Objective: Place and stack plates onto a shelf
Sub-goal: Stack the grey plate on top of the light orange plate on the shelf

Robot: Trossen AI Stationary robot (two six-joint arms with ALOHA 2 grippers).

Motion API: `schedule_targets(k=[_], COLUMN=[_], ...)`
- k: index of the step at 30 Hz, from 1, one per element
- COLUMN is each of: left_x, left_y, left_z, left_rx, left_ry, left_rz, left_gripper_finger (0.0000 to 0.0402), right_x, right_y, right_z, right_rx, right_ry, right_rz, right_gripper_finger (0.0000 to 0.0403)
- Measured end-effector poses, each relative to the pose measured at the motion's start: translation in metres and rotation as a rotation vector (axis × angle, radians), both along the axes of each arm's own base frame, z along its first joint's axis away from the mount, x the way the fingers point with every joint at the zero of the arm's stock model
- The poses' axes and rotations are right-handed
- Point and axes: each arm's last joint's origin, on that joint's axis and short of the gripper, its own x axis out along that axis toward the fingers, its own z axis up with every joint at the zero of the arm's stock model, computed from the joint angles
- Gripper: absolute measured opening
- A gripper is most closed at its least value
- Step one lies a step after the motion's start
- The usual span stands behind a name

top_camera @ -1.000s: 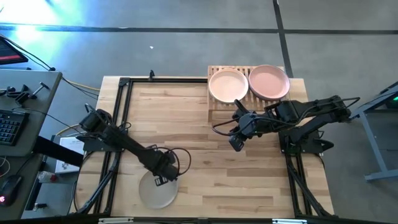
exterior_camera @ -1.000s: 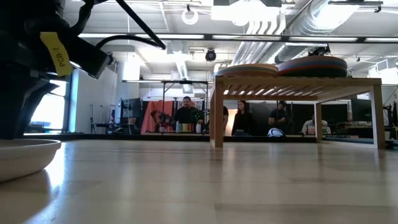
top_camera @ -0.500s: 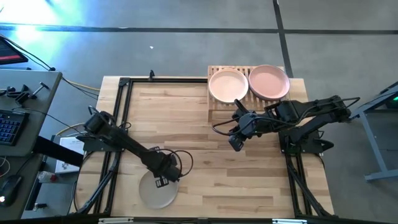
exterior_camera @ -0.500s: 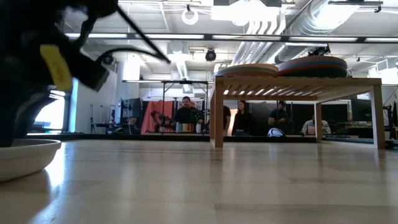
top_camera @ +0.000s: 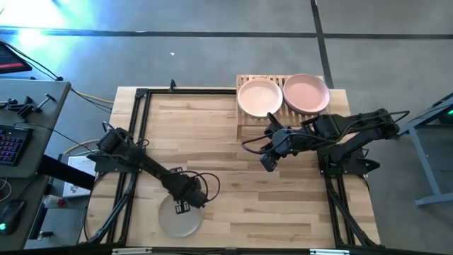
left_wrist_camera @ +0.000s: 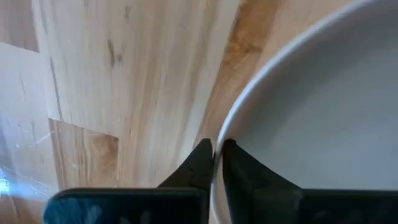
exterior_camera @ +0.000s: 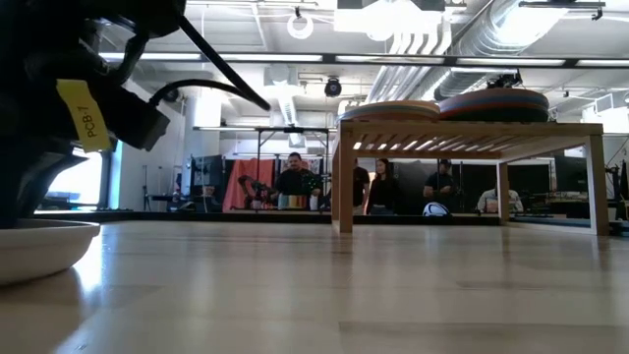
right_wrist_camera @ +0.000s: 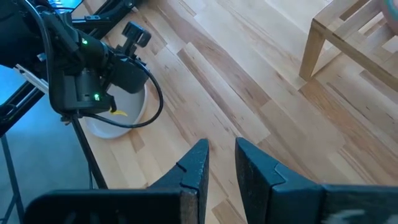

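A pale beige-grey plate (top_camera: 175,221) lies flat on the table near its near edge, left of centre; it also shows in the low view (exterior_camera: 39,251) and the right wrist view (right_wrist_camera: 118,121). My left gripper (top_camera: 182,205) stands over the plate's far rim, shut on it. My right gripper (top_camera: 268,164) hovers in front of the wooden shelf (top_camera: 243,119), narrowly open and holding nothing. The shelf carries two plate stacks, topped by a peach plate (top_camera: 260,97) and a pink plate (top_camera: 306,93). My left gripper (left_wrist_camera: 217,152) pinches the plate's rim (left_wrist_camera: 231,121) at its far side, one finger (left_wrist_camera: 239,168) inside the bowl and the other (left_wrist_camera: 198,167) outside. The fingers come from above, pointing down. The plate's base stays on the table (exterior_camera: 295,285).
Black frame rails (top_camera: 138,142) run along the table's left, right and far edges. The shelf (exterior_camera: 472,133) stands on legs at the far right with open space beneath. Bare wood lies between the plate and the shelf. People sit in the room beyond the table.
My left gripper has come down a little onto the plate's far rim. The plate has stayed where it was on the table, and the right arm has kept still.
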Motion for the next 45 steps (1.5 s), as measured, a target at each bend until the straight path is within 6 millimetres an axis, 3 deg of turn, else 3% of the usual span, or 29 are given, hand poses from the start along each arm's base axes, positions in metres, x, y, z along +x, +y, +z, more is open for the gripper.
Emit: schedule_targets(k=[7,13,23,27,37,45], left_x=[0.000,-0.002,-0.015,-0.021,-0.033,-0.022], left_y=[0.005,0.021,0.072,0.095,0.149,0.183], left_z=[0.009,0.043,0.107,0.127,0.155,0.169], left_rx=[-0.012,-0.019,0.044,0.112,0.201,0.235], left_ry=[-0.028,-0.145,-0.392,-0.507,-0.652,-0.794], left_rz=[0.007,0.059,0.245,0.326,0.515,0.561], left_gripper_finger=[0.0006,0.0001,0.0001,0.0001,0.0001,0.0001], right_x=[0.000,0.000,0.000,0.000,0.005,0.015], right_y=[0.000,0.000,-0.001,-0.006,-0.031,-0.069], right_z=[0.000,0.000,0.000,0.000,0.001,0.009], right_rx=[0.000,0.000,-0.004,-0.088,-0.247,-0.372], right_ry=[0.000,0.001,0.003,-0.009,-0.003,-0.060], right_rz=[0.000,0.000,-0.005,-0.066,-0.111,-0.189], right_gripper_finger=[0.0057,0.0057,0.0057,0.0057,0.0104,0.0122])
